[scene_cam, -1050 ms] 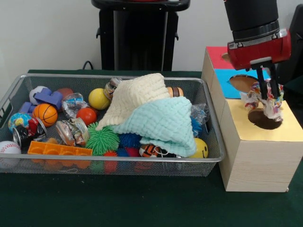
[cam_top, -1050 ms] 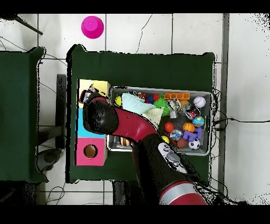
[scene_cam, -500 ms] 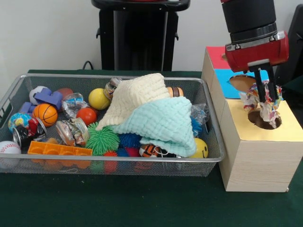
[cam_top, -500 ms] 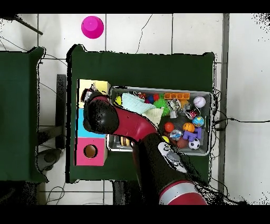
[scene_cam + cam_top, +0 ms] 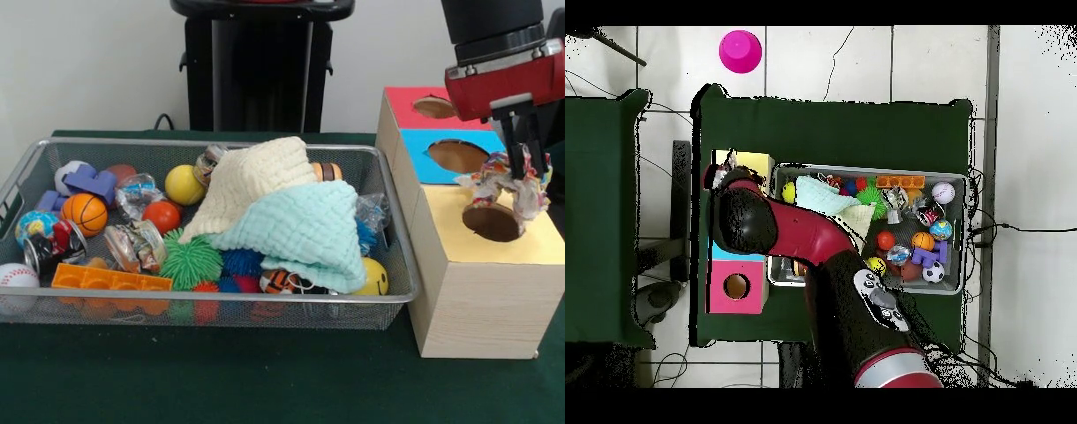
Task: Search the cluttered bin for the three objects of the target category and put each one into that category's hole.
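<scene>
Your gripper point(image 5: 523, 172) had black fingers under a red wrist block, clamped on a crinkled wrapper point(image 5: 505, 181) of white, red, yellow and blue print. Just below it lay the box's yellow panel point(image 5: 530, 243); behind it, blue point(image 5: 424, 163) then red point(image 5: 406, 102) panels. Well aside, cream point(image 5: 256, 181) and mint point(image 5: 305, 225) cloths.

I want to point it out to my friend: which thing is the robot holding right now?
Find the wooden box right of the wire bin. Over the hole in its yellow top hangs the gripper, pinching a crinkly, multicoloured wrapper, the only thing held in the air.
</scene>
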